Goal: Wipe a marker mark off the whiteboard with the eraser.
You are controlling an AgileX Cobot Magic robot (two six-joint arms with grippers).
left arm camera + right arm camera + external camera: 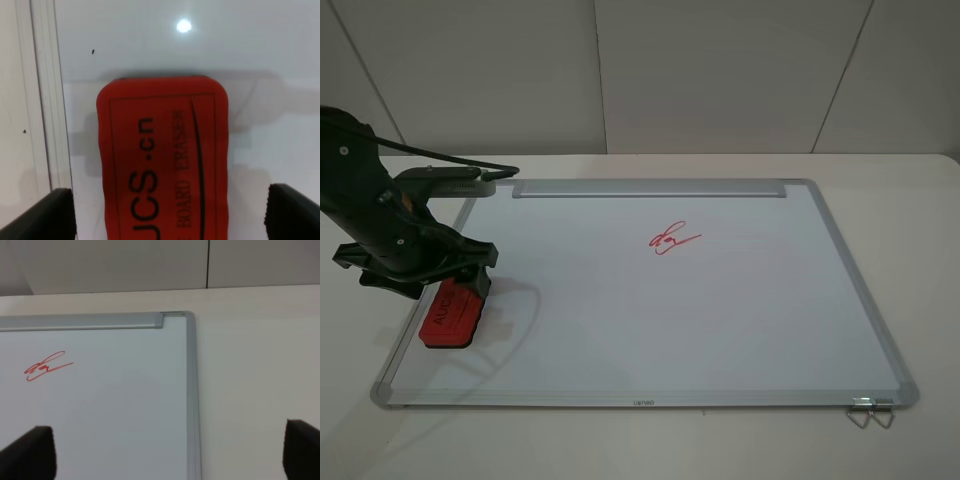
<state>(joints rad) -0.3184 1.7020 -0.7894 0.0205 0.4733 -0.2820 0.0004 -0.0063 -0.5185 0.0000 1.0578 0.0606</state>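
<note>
The whiteboard lies flat on the table. On its near left part rests the red eraser, lettering up. My left gripper hovers over the eraser's far end, open; in the left wrist view its fingertips stand clear on both sides of the eraser. One small red squiggle with a tail running right marks the board's middle; the right wrist view shows the same squiggle. No wider underlined marker mark shows on the board. My right gripper is open, facing toward the board's far right corner.
A metal strip runs along the board's far edge. A wire clip hangs off the near right corner. The left arm's black cable crosses the far left corner. White walls stand behind the table.
</note>
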